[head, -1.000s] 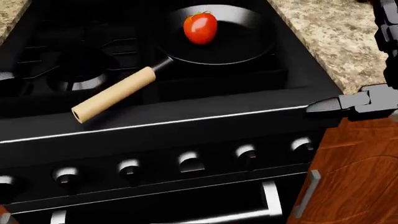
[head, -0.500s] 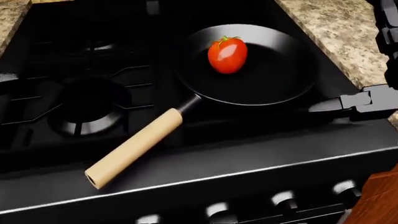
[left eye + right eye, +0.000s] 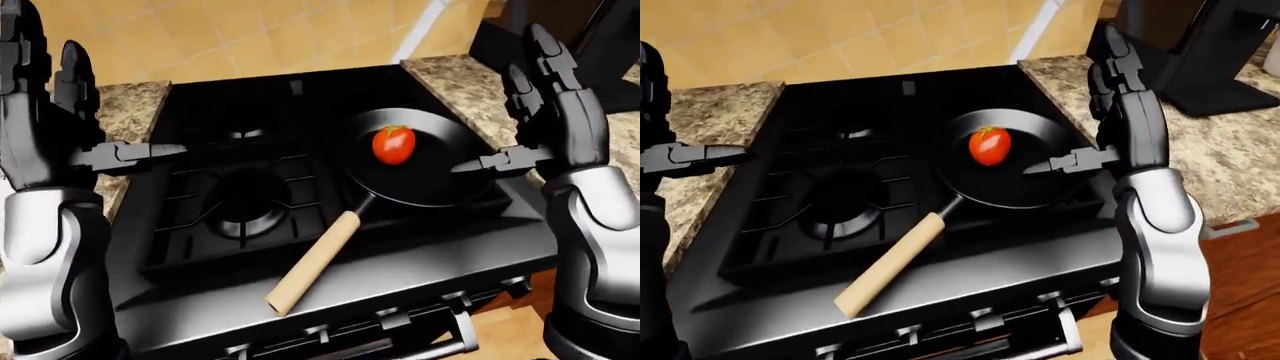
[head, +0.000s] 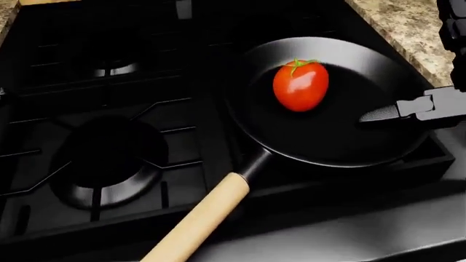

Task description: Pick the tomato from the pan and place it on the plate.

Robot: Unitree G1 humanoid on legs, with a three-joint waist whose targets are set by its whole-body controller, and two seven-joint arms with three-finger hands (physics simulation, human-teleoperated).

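Observation:
A red tomato (image 4: 301,86) with a green stem lies inside a black pan (image 4: 349,136) on the stove's right burner. The pan's wooden handle (image 4: 196,224) points to the lower left. My right hand (image 3: 510,120) is open, fingers upright, just right of the pan. Its thumb (image 4: 378,114) reaches over the pan's right side, a little apart from the tomato. My left hand (image 3: 100,97) is open and empty, raised over the stove's left edge. No plate shows in any view.
The black stove (image 3: 250,112) has a bare burner (image 3: 245,202) left of the pan, and knobs and an oven handle (image 3: 990,319) along the bottom. Granite counters (image 3: 710,112) flank it. A dark appliance (image 3: 1220,60) stands on the right counter.
The head camera has moved closer over the stove, so the pan and tomato look larger and lower. My right thumb now stands over the pan's right side instead of the stove's edge.

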